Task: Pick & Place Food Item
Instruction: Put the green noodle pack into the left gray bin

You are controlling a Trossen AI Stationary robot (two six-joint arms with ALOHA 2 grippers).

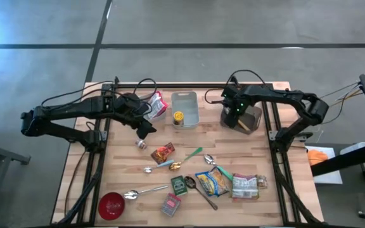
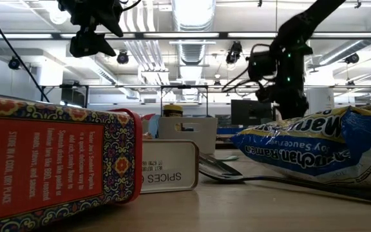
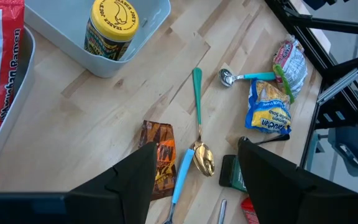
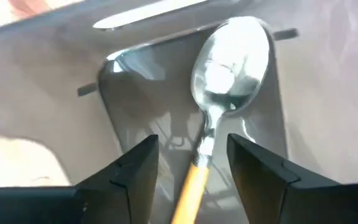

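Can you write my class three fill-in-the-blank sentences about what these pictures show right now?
1. The yellow-lidded jar stands inside the grey-blue plastic ____.
2. The spoon with the orange handle lies in the dark bin below the ____ gripper.
3. The round red bowl sits near the table's front-____ corner.

Missing words: bin; right; left

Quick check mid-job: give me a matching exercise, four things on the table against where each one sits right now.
Things:
1. yellow-lidded jar
2. orange-handled spoon
3. red bowl
4. ramen packet

Places:
A. near-left corner of the table
B. in the dark bin under the right claw
C. in the grey-blue middle bin
D. in the bin beside the left arm

Pairs: 1-C, 2-B, 3-A, 4-D
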